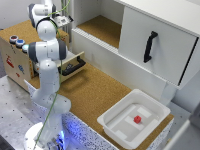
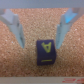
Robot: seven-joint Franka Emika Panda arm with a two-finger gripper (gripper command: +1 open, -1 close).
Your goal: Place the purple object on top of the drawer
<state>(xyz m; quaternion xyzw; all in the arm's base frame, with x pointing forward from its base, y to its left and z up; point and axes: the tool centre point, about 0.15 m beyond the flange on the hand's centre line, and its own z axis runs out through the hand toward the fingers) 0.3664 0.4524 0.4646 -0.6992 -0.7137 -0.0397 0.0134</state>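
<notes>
1 white arm (image 1: 47, 75) dominates our exterior view, rising from its base at the lower edge and reaching up toward the far corner on that view's left. Behind it runs the cork-topped counter (image 1: 95, 92), and beyond that the large white door (image 1: 155, 45) with its black handle, which is not our target. Smaller again is the low wooden cabinet (image 1: 20, 62), whose drawer (image 1: 72, 65) stands pulled partly out with the black bar handle facing the counter. Toward the exterior view's right sits a white tray (image 1: 120, 122) holding 1 small red piece (image 1: 137, 119).

Our gripper (image 2: 40, 27) sits high over the cabinet's cork-brown top, jaws spread wide, gripping nothing. In the wrist view the 2 fingers (image 2: 14, 27) stand apart with the purple object (image 2: 46, 51) resting on cork between and just beyond them, untouched by either. We judge it a small cube bearing a yellow mark. Since cork lies beneath it and the arm hangs over the cabinet, we reckon the cube already rests on top.
</notes>
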